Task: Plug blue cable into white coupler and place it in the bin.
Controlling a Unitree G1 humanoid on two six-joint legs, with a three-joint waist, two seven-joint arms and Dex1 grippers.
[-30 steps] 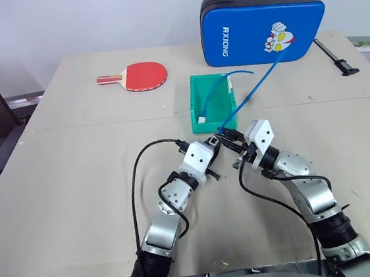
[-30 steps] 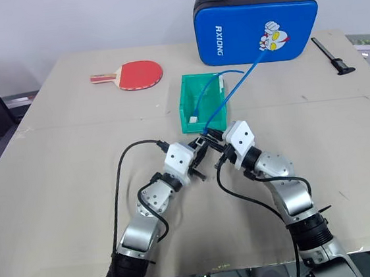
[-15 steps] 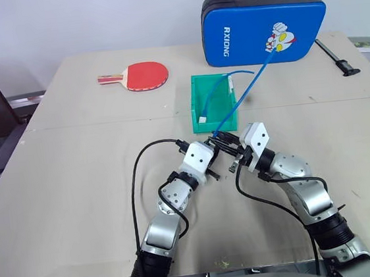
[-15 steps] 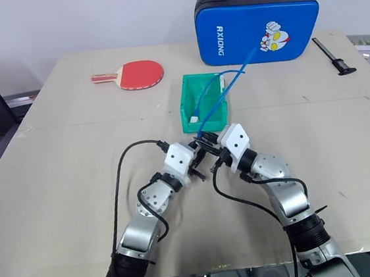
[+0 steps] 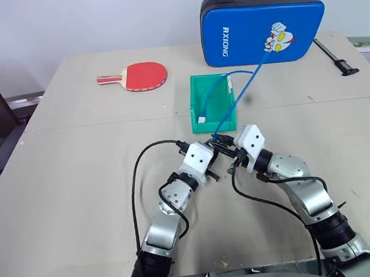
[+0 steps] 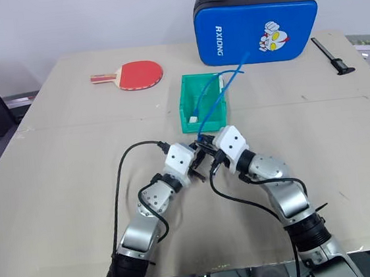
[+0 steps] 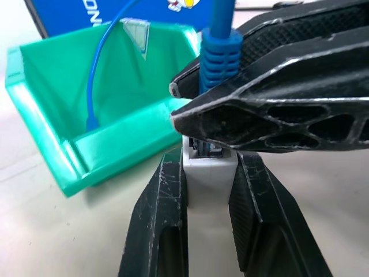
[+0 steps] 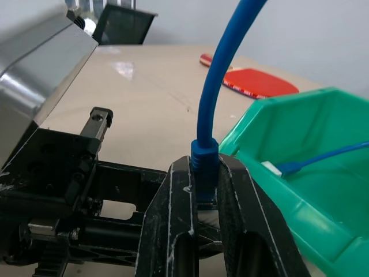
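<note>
Blue cable [image 8: 214, 109] plug end clamped in right gripper [image 8: 202, 190], frame centre, just below green bin [image 5: 197, 94]. White coupler [image 7: 209, 176] clamped in left gripper [image 7: 209, 190]. Insertion step judged in hand, plug at socket mouth. Next: plug pressed home, assembly carried to bin.

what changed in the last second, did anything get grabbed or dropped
The right gripper, shut on the blue cable, edged in toward the left gripper, which holds the white coupler; the plug now sits at its socket. Nothing was grabbed or dropped. The bin and paddle stayed put.
</note>
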